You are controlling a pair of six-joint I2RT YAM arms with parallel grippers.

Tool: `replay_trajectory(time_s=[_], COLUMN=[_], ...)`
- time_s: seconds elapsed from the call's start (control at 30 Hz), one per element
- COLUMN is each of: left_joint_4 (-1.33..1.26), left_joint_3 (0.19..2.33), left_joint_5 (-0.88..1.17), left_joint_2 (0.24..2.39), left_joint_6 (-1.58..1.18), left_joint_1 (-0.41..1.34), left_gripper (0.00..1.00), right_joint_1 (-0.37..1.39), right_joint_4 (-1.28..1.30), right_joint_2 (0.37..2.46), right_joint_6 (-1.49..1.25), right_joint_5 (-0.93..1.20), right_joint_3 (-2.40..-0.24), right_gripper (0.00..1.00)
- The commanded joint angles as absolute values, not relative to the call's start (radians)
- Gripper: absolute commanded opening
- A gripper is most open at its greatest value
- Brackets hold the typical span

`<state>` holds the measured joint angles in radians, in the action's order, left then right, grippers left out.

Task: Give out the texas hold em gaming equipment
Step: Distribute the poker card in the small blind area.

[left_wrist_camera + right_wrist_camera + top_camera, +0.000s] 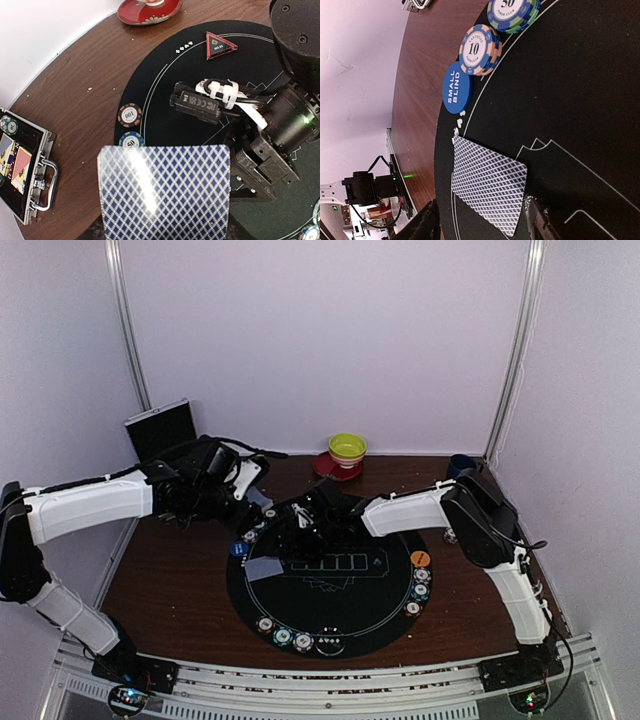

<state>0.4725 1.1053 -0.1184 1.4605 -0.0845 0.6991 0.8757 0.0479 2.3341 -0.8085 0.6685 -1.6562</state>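
A deck of blue-diamond-backed playing cards (165,192) fills the near part of the left wrist view, and my left gripper (260,502) is holding it, its fingers hidden behind the cards. One card (489,182) lies face down on the black round mat (330,615), also seen as the card (265,567) from above. My right gripper (482,222) stands open over it, one finger on each side, apart from the card. A blue "small blind" button (457,88) and striped chips (480,48) lie at the mat's edge. An orange button (420,558) sits at the mat's right.
Several chips (300,640) line the mat's near rim. A yellow-green bowl on a red saucer (347,452) and a dark mug (460,464) stand at the back. An open metal case (22,170) lies at the left. A red triangular marker (220,46) is on the mat.
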Motion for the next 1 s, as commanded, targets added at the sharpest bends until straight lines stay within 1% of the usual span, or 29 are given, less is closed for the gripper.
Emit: replay_trajectory(time_s=[0.0,0.47,0.97], left_joint_4=[0.428,0.428,0.429], left_joint_3=[1.103,1.103,1.103], left_joint_5=[-0.11,-0.106,-0.104], left_joint_2=[1.422,1.42,1.422], left_joint_6=[-0.08,-0.078,-0.081], left_joint_1=[0.69,0.69,0.689], left_gripper=[0.57,0.57,0.57], right_joint_1=[0.885,0.945,0.955], right_joint_4=[0.102,0.08,0.125], right_joint_2=[2.319,2.395,2.45], right_joint_6=[-0.763,-0.806,-0.777], right_joint_5=[0.62,0.689,0.672], right_joint_3=[-1.647,-1.689,-1.798], right_gripper=[0.62,0.62,0.63])
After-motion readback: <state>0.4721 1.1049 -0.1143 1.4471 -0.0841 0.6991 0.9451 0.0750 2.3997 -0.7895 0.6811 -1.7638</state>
